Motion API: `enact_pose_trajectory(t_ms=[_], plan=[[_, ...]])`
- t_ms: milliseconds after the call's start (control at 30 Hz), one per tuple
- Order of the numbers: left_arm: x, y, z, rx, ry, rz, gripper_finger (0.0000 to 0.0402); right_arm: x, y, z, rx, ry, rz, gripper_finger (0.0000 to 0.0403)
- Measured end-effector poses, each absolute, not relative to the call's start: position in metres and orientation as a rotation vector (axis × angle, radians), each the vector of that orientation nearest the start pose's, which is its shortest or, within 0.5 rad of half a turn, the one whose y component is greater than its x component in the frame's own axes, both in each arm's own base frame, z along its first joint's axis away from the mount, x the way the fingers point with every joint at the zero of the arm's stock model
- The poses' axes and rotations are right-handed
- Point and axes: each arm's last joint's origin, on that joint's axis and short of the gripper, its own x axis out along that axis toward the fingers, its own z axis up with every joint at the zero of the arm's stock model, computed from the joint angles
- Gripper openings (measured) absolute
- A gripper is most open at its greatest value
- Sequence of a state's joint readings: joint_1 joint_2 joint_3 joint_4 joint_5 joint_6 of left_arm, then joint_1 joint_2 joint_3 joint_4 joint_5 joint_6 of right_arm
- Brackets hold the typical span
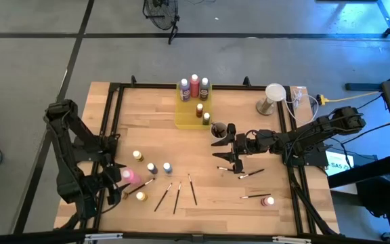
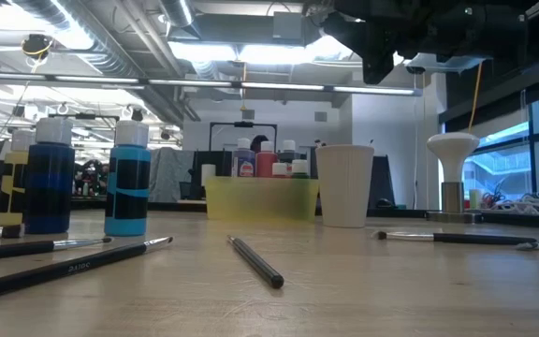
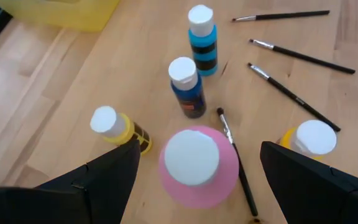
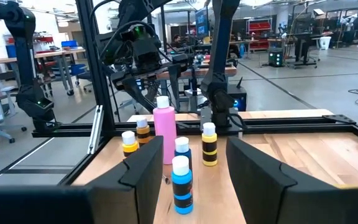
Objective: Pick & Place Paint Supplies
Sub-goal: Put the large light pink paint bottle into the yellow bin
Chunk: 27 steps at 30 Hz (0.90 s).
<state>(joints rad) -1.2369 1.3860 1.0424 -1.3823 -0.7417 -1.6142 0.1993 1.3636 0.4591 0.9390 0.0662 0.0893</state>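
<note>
Near the left edge of the table (image 1: 249, 196), the left gripper (image 3: 194, 180) hangs just above the pink bottle (image 3: 197, 165). Its jaws stand wide open, one on each side of the bottle, and they hold nothing. Close around the pink bottle stand two yellow bottles (image 3: 114, 127) (image 3: 312, 138), a dark blue bottle (image 3: 186, 87) and a light blue bottle (image 3: 202, 38), and one brush (image 3: 236, 162) lies touching the pink bottle's base or just beside it.

The right gripper (image 1: 227, 157) hovers over the middle of the table, near the grey cup (image 1: 219, 130). Its jaws are partly open and I see nothing between them. More brushes (image 1: 176, 196) lie at the near side, one bottle (image 1: 269, 201) stands near the right, and several bottles already stand in the yellow tray (image 1: 185, 120) at the far side.

I think the crowding is the danger. If the left jaws come down a little off centre, one finger may push a yellow bottle over. The pink bottle looks wide and smooth, so a grip too high, on the cap, could slip. Lifting may also drag the brush.
</note>
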Motion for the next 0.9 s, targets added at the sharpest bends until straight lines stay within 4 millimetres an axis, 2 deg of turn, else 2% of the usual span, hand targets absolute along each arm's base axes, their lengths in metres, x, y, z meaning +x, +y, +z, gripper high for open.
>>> enact_pose_trajectory(t_ms=[333,900], plan=[[0.0834,-0.1851,0.2484,-0.146,0.892,0.517,0.0331,0.2561,0.0498,0.2097,0.094,-0.028,0.134,0.0178],[0.0851,-0.1851,0.2495,-0.118,0.828,0.494,0.0331,0.2561,0.0497,0.2097,0.093,-0.028,0.133,0.0178]])
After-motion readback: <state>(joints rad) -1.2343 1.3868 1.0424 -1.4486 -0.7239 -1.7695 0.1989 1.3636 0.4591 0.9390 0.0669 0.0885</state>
